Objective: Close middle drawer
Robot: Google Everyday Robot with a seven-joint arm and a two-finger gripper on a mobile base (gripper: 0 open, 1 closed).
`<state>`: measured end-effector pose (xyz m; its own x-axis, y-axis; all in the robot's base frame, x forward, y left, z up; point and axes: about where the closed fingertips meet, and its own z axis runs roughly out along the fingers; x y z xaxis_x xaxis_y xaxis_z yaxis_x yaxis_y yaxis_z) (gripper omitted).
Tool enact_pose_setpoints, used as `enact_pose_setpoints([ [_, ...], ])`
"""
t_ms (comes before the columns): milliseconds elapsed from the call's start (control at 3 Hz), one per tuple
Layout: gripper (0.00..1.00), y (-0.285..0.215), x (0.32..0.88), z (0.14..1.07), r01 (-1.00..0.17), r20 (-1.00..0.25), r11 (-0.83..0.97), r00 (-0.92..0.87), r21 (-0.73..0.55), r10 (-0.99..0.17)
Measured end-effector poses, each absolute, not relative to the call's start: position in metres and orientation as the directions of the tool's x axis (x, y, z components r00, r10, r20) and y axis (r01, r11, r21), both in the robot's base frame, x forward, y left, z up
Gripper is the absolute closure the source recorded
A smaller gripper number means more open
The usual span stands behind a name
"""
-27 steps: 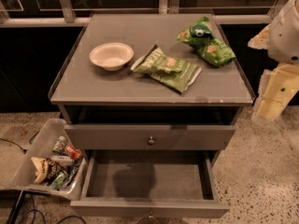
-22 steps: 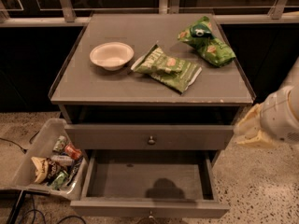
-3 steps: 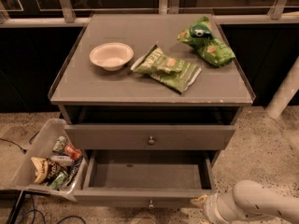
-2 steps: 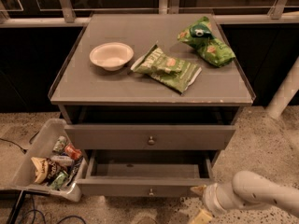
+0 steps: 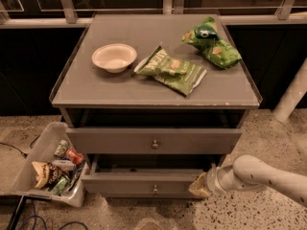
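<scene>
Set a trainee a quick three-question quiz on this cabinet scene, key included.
1. True or false: the white bowl sits inside the middle drawer.
2. Where is the gripper? A) over the bowl B) at the right end of the middle drawer's front C) resting on the cabinet top
3. What lies on the cabinet top besides the bowl?

Key
1. False; it is on the cabinet top.
2. B
3. The green snack bags.
</scene>
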<state>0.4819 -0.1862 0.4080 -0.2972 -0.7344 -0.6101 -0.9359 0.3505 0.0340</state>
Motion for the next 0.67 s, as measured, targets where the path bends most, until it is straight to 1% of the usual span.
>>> enact_pose_setpoints([
  [333, 0.64, -0.1883, 0.4906, 0.4105, -0.934, -0.614, 0.357, -0.295, 0.023, -0.732],
  [667, 0.41, -0.1883, 0.4906, 0.4105, -0.934, -0.614, 0.357, -0.295, 0.023, -0.732],
])
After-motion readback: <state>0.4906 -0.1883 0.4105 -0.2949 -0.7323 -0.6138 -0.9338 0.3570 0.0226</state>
